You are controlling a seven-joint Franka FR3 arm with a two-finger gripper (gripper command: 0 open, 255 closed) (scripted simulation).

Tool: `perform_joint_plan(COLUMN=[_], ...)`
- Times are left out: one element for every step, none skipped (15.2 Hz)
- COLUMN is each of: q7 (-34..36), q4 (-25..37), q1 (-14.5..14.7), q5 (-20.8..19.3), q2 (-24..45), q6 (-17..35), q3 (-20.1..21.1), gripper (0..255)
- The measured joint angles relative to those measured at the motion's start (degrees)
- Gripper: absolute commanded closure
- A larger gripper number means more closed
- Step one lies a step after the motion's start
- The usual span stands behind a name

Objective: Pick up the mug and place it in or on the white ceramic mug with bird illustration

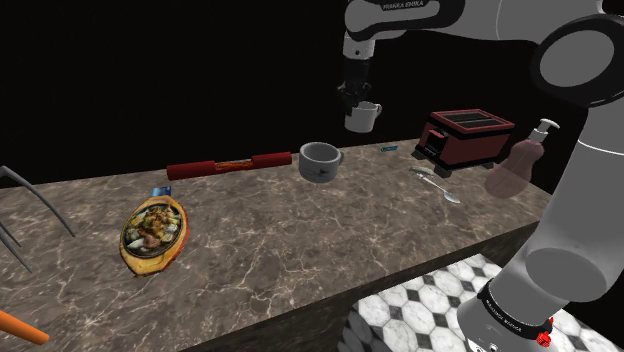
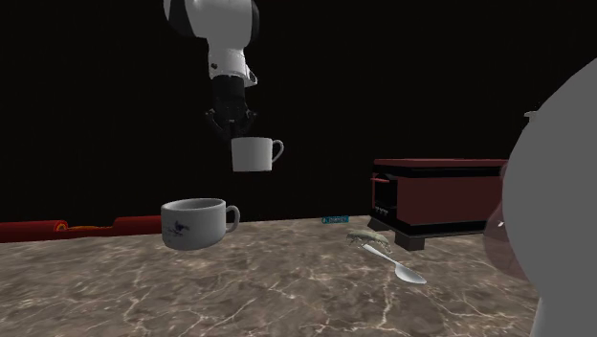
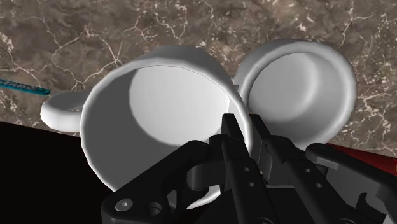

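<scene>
The pick looks done. The small plain white mug [image 2: 254,153] hangs upright well above the brown marbled bench [image 1: 300,240], its rim wall pinched in the black end effector [image 2: 232,132]. Placing remains: the wider white mug with a small dark bird print [image 2: 196,223] stands on the bench, lower and to the second exterior view's left. The hand points straight down.
</scene>
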Motion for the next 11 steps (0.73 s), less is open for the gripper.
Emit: perform_joint_plan(q7=[1.1,2.3,3.6,4.7,6.0,7.1,8.2,9.0,9.4,9.6,9.7], q4=[1.1,2.4,3.9,4.1,5.4,7.3,8.8,9.7,9.4,8.6,7.8], q1=[0.7,1.5,2.3,3.0,3.8,4.6,5.4,5.9,6.1,6.2,6.3], q5=[0.0,-0.1,-0.1,-0.2,-0.2,-0.3,-0.4,-0.5,-0.5,-0.5,-0.5], q2=[0.7,1.4,2.1,2.5,3.2,4.4,5.2,5.9,6.0,5.8,5.8], q6=[-0.4,-1.1,-1.9,-1.8,-2.4,-3.2,-3.9,-4.1,-3.8,-3.1,-2.4], q3=[0.4,0.9,1.4,1.8,2.3,2.7,3.1,3.4,3.5,3.5,3.6], gripper=[255,255,255,255,255,255,255,255,255,255,255])
